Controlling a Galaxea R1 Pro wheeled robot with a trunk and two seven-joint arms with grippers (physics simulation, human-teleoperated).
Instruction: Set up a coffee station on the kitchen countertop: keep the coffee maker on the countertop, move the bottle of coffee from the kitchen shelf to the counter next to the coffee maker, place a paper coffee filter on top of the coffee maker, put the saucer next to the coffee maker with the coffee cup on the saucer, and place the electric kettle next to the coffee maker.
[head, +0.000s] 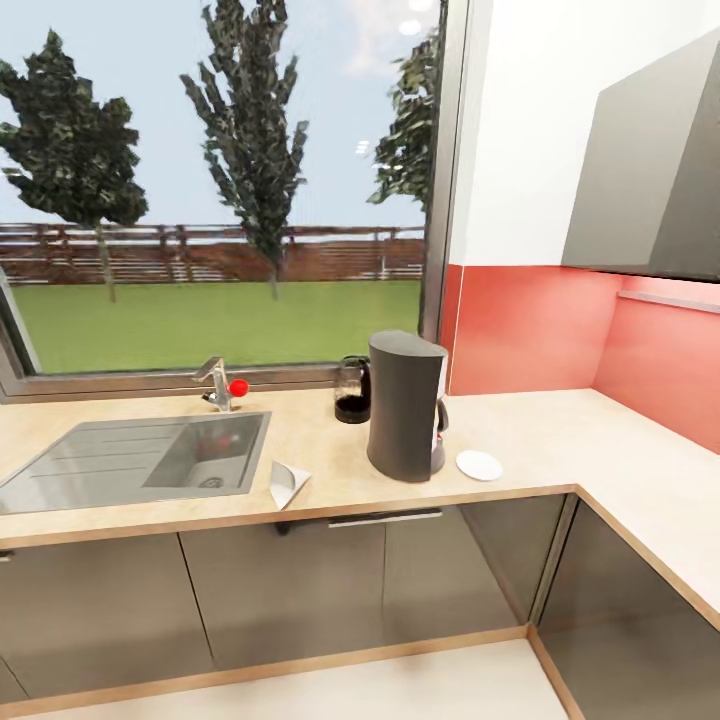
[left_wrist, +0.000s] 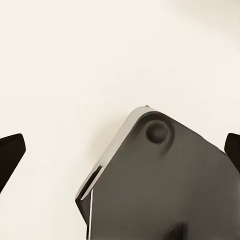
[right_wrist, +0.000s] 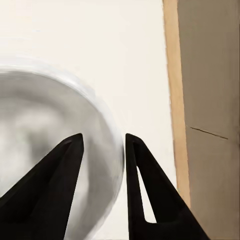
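Your left gripper had its jaws apart and held nothing, while it was unclear whether your right gripper held anything. Your left gripper (left_wrist: 120, 150) showed only two dark fingertips at the frame edges, spread wide over a pale surface and a grey robot part (left_wrist: 165, 185) that was cut off and hard to identify. Your right gripper (right_wrist: 102, 185) had its two black fingers parted a little by a blurred silvery curved form, also unclear, beside a wood-edged panel (right_wrist: 175, 100).

From the head view, the coffee maker (head: 405, 405) stood upright on the kitchen countertop (head: 540, 430), near its front edge. The saucer (head: 479, 465) lay just beside it toward the corner, with nothing on it. The electric kettle (head: 352, 390) stood close behind, by the window (head: 220, 180), partly hidden by the coffee maker. A folded white paper coffee filter (head: 287, 483) lay between the coffee maker and the steel sink (head: 130, 460). A small red knob (head: 238, 387) sat on the tap (head: 215, 383). Bare worktop stretched toward the red backsplash (head: 540, 330).
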